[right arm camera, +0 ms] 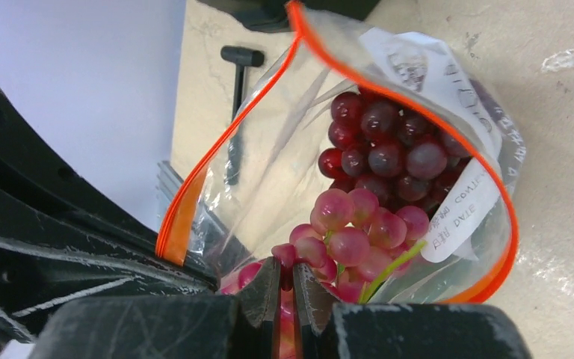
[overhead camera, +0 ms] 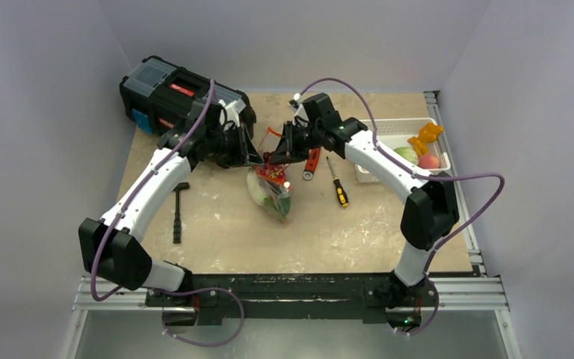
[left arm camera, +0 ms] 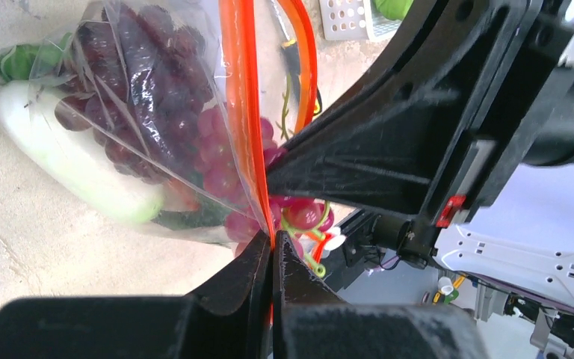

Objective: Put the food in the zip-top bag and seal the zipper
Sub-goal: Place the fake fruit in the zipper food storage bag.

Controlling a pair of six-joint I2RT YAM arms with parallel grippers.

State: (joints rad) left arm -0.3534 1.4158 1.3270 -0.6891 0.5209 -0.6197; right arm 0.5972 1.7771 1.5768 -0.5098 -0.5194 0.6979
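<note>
With the left fingers (left arm camera: 258, 278) clamped on the zipper (left arm camera: 237, 112), holding the zip-top bag (overhead camera: 273, 193) open at the middle of the tabletop (overhead camera: 329, 232), the right fingers (right arm camera: 267, 288), pinching the pink grape bunch (right arm camera: 359, 232), should lower it past the rim before releasing.

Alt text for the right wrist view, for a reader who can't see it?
The right gripper, jaws nearly shut, pinches a pink grape cluster at the open mouth of the clear zip-top bag, whose red-orange zipper loops wide. Deeper inside lie dark purple grapes.
</note>
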